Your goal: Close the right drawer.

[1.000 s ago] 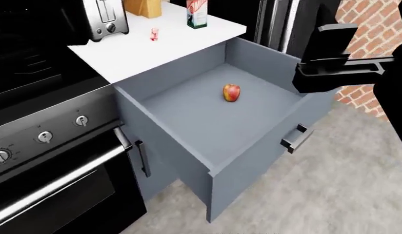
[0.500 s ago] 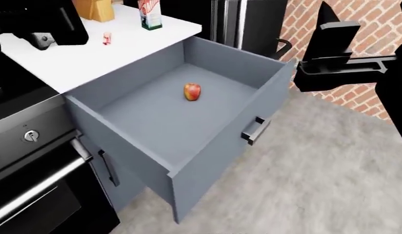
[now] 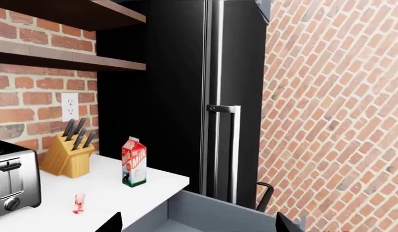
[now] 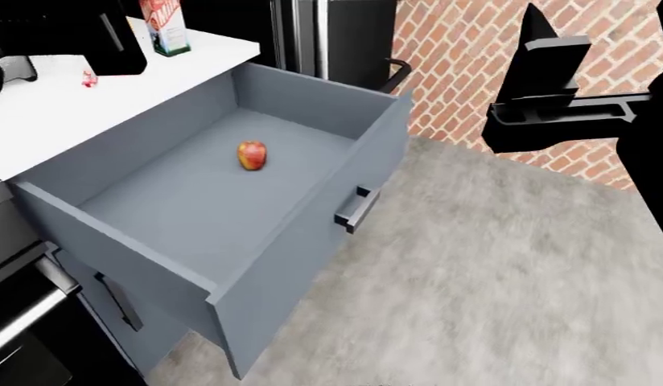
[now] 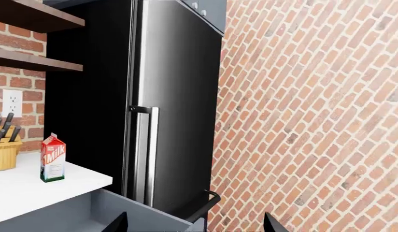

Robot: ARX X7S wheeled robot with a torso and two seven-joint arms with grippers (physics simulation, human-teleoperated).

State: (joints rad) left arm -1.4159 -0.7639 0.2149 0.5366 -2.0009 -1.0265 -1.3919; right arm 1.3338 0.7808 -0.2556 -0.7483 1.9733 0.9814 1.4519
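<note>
Kitchen; right drawer [image 4: 310, 233] left of right tool [image 4: 546, 121]

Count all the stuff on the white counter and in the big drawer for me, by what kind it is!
Apple in the right drawer: 1
Milk carton: 1
Knife block: 1
Toaster: 1
Small red candy: 1
Total: 5

Red brick wall [image 5: 315, 121] runs behind a tall black fridge [image 5: 166, 96], grey concrete floor [image 4: 504, 281] below. Dark wooden shelves [image 3: 63, 60] hang over the white counter [image 3: 63, 203], a wall outlet [image 3: 69, 107] beneath them.
</note>
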